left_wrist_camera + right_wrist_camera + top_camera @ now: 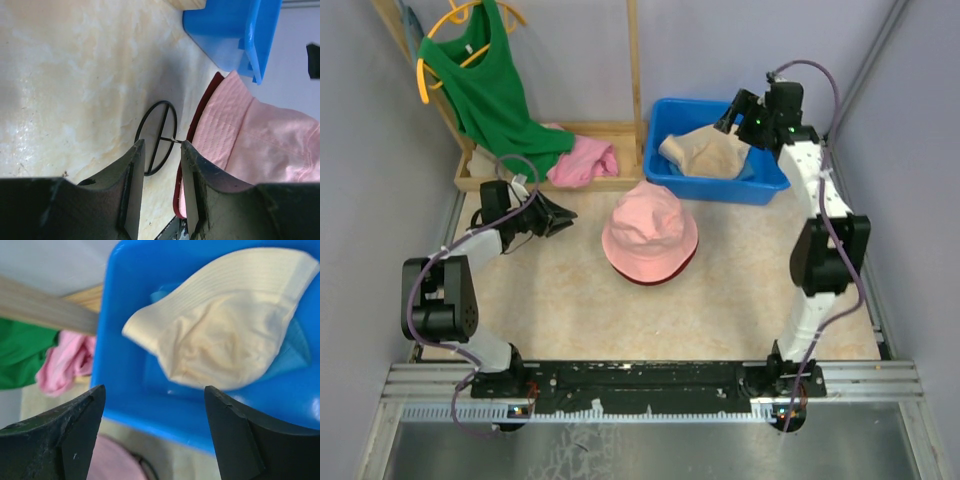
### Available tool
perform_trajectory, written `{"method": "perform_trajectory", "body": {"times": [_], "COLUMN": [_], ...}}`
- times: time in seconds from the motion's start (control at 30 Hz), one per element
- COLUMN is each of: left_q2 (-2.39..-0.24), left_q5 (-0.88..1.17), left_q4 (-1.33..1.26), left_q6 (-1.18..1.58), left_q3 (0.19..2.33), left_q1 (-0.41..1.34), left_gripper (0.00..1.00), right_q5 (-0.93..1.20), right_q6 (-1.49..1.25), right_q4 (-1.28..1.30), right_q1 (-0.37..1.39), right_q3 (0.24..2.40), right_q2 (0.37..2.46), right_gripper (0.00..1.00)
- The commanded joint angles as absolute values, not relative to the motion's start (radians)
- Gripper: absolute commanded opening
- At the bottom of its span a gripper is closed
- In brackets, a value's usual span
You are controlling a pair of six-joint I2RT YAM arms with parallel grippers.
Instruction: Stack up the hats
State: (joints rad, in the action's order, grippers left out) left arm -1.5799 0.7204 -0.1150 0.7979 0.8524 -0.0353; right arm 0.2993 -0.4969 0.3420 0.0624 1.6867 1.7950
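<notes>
A pink hat [650, 228] sits on a dark red hat [665, 276] in the middle of the table; only the red brim shows. A beige hat [705, 152] lies crumpled in the blue bin [720, 188], over a blue hat [297, 347] that peeks out beneath it. My right gripper [728, 122] hovers above the bin, open and empty; in its wrist view the right gripper [155, 390] frames the bin's near wall below the beige hat [225, 330]. My left gripper [570, 215] hovers above the table, left of the pink hat [250, 145], partly open with nothing between its fingers [134, 170].
A green shirt [485, 85] hangs on a yellow hanger from a wooden rack [635, 70] at the back left. A bright pink cloth [582, 162] lies on the rack's base.
</notes>
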Motion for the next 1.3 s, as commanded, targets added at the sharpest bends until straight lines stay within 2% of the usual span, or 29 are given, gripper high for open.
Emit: {"method": "perform_trajectory", "body": {"times": [0.0, 0.17, 0.23, 0.47, 0.93, 1.03, 1.07, 1.17, 1.27], "left_q2": [-1.572, -1.582, -1.590, -1.629, -1.608, -1.597, -1.595, -1.589, -1.584], "left_q5": [0.706, 0.696, 0.691, 0.685, 0.661, 0.658, 0.656, 0.658, 0.659], "left_q4": [-0.061, -0.039, -0.034, -0.021, 0.035, 0.045, 0.048, 0.052, 0.055], "left_q6": [0.765, 0.754, 0.753, 0.758, 0.730, 0.725, 0.724, 0.722, 0.722], "left_q3": [0.864, 0.889, 0.902, 0.954, 0.968, 0.968, 0.968, 0.965, 0.962], "left_q1": [-0.040, -0.043, -0.045, -0.048, -0.060, -0.065, -0.067, -0.071, -0.072], "left_gripper": [0.40, 0.40, 0.40, 0.38, 0.37, 0.35, 0.34, 0.32, 0.30], "right_q5": [0.173, 0.115, 0.087, 0.014, 0.054, 0.078, 0.088, 0.101, 0.085], "right_q6": [-0.386, -0.327, -0.315, -0.321, -0.373, -0.390, -0.398, -0.417, -0.419], "right_q4": [0.652, 0.907, 0.948, 0.924, 0.852, 0.834, 0.827, 0.796, 0.763], "right_q1": [0.057, 0.058, 0.059, 0.055, 0.052, 0.053, 0.052, 0.052, 0.052], "right_q3": [2.000, 2.351, 2.431, 2.438, 2.457, 2.453, 2.450, 2.426, 2.398], "right_q2": [2.048, 2.297, 2.356, 2.417, 2.533, 2.542, 2.541, 2.528, 2.490], "right_gripper": [0.80, 0.80, 0.82, 0.96, 0.97, 0.89, 0.82, 0.50, 0.24]}}
